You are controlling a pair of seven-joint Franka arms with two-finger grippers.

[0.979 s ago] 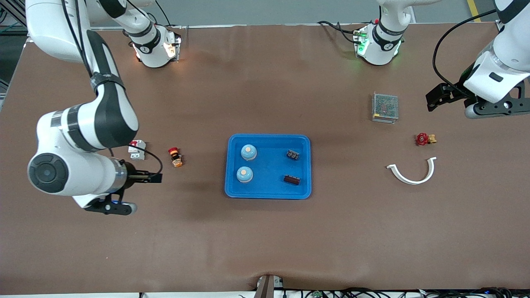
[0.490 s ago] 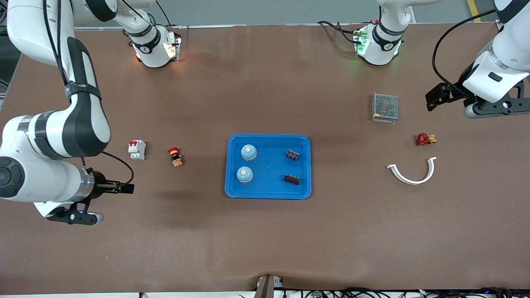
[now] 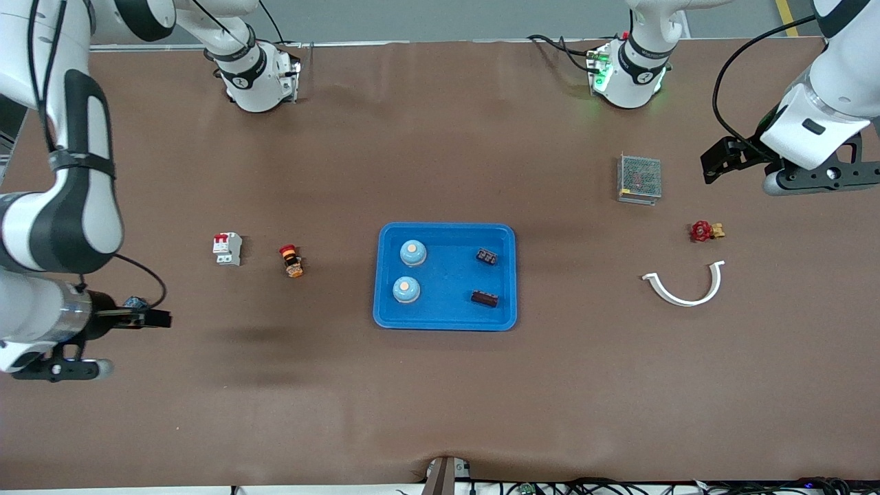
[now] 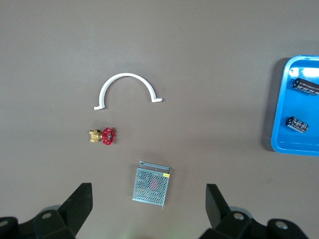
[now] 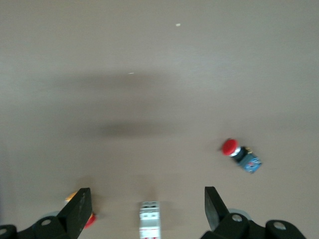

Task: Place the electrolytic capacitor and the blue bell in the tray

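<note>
The blue tray [image 3: 445, 229] lies mid-table. In it are two blue bells [image 3: 413, 253] [image 3: 406, 289] at the right arm's end and two dark electrolytic capacitors [image 3: 487, 257] [image 3: 485, 298] at the left arm's end. My right gripper [image 3: 161, 318] is open and empty, well away from the tray over the right arm's end of the table. My left gripper [image 3: 715, 161] is open and empty, up over the left arm's end. The left wrist view shows the tray's edge [image 4: 294, 147] and both capacitors [image 4: 305, 85] [image 4: 297, 124] beside its open gripper [image 4: 148, 199]. The right wrist gripper [image 5: 145, 199] is open.
A white circuit breaker [image 3: 227, 248] and a red-orange push button [image 3: 291, 261] lie toward the right arm's end. A red and blue button [image 5: 241, 155] lies near the right gripper. A metal mesh box [image 3: 639, 179], a red valve [image 3: 705, 231] and a white curved clip [image 3: 684, 289] lie toward the left arm's end.
My right arm has drawn away from the tray toward its own end of the table, gripper open. My left gripper has shifted only slightly.
</note>
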